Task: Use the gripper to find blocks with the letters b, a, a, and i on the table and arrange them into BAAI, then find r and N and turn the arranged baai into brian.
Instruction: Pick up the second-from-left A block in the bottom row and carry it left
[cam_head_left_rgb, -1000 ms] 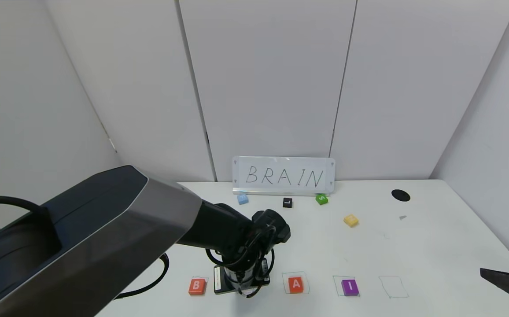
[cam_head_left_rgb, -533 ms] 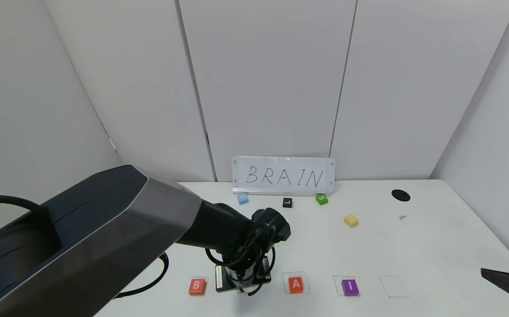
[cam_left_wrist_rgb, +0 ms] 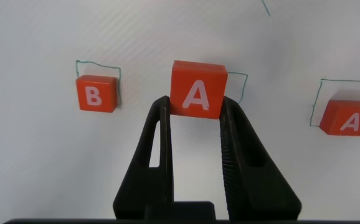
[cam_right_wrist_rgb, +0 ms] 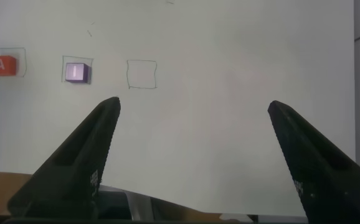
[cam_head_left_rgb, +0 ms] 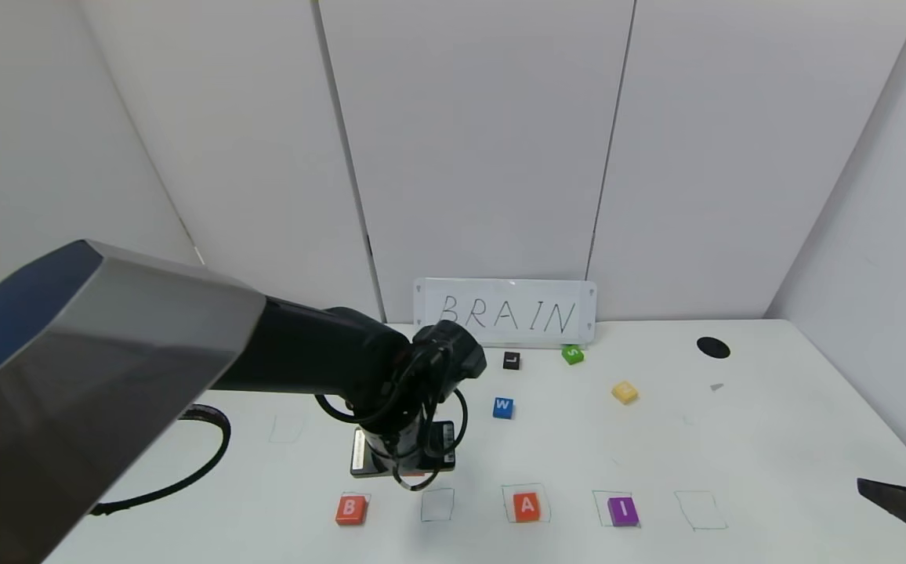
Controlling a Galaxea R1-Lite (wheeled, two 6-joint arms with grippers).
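The left gripper (cam_left_wrist_rgb: 195, 112) has its jaws clamped on the sides of an orange A block (cam_left_wrist_rgb: 198, 89) and holds it clear of the white bench (cam_head_left_rgb: 774, 439). Seen from the head camera, it hangs above the pen-drawn square (cam_head_left_rgb: 437, 504) that lies between the orange B block (cam_head_left_rgb: 351, 509) and the second orange A block (cam_head_left_rgb: 527, 506), slightly toward the BRAIN sign (cam_head_left_rgb: 505, 312). To the right of that second A, the purple I block (cam_head_left_rgb: 623, 511) sits in its own square, with another drawn square (cam_head_left_rgb: 700, 509) just beyond it. Nearer the sign lie a blue W block (cam_head_left_rgb: 503, 407), a black L block (cam_head_left_rgb: 511, 360), a green block (cam_head_left_rgb: 572, 354) and the yellow N block (cam_head_left_rgb: 625, 392). The right gripper (cam_right_wrist_rgb: 192, 149) waits at the bench edge right of the I block, jaws spread wide.
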